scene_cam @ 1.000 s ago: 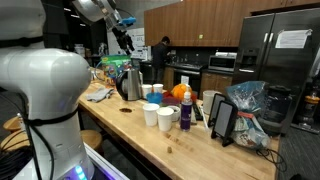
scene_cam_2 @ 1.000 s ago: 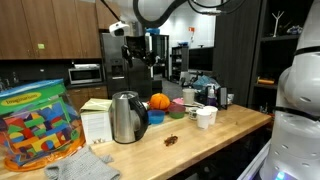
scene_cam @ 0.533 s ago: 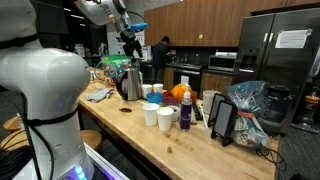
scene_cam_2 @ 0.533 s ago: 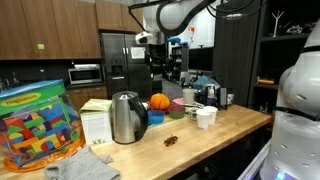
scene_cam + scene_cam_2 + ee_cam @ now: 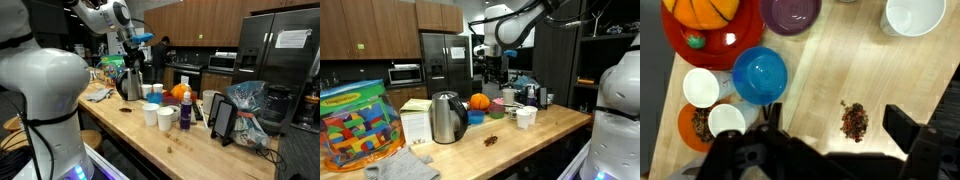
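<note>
My gripper (image 5: 837, 122) is open and empty, high above the wooden counter (image 5: 820, 70). It shows in both exterior views (image 5: 134, 52) (image 5: 492, 68). In the wrist view a small pile of dark reddish crumbs (image 5: 853, 120) lies on the wood (image 5: 168, 150) between the two fingers, far below them. The pile also shows in both exterior views (image 5: 493, 140). A blue bowl (image 5: 760, 75) sits just left of the fingers.
An orange pumpkin (image 5: 702, 10) on a red plate (image 5: 685, 45), a purple bowl (image 5: 790, 12), a white bowl (image 5: 913, 15) and two white cups (image 5: 700, 87) (image 5: 727, 120) stand nearby. A metal kettle (image 5: 445, 117) and a toy-block tub (image 5: 355, 125) stand further along.
The arm has swung sideways and a little lower over the counter, from near the kettle towards the cups and bowls. The gripper stays open and empty.
</note>
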`<state>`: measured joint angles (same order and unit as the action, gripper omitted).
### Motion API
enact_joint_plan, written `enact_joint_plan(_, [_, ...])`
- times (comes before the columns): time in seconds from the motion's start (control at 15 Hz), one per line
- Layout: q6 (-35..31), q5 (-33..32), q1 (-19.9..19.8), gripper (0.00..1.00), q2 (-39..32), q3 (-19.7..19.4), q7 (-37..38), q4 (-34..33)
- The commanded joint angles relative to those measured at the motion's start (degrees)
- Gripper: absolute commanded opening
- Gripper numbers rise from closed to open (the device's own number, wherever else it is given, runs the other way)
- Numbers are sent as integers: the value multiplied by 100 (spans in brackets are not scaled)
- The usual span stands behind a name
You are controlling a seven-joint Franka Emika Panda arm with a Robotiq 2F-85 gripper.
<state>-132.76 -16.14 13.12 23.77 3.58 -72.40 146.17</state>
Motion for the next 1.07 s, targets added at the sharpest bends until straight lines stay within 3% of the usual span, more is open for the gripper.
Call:
enact_joint_plan(0.0, [-88,386,80,100,500,-159,-106,520])
enact_joint_plan(0.2, [186,707,220,100,1009,-205,-116,848])
enact_joint_plan(1.0, [143,597,179,100,873,-135,-9,791])
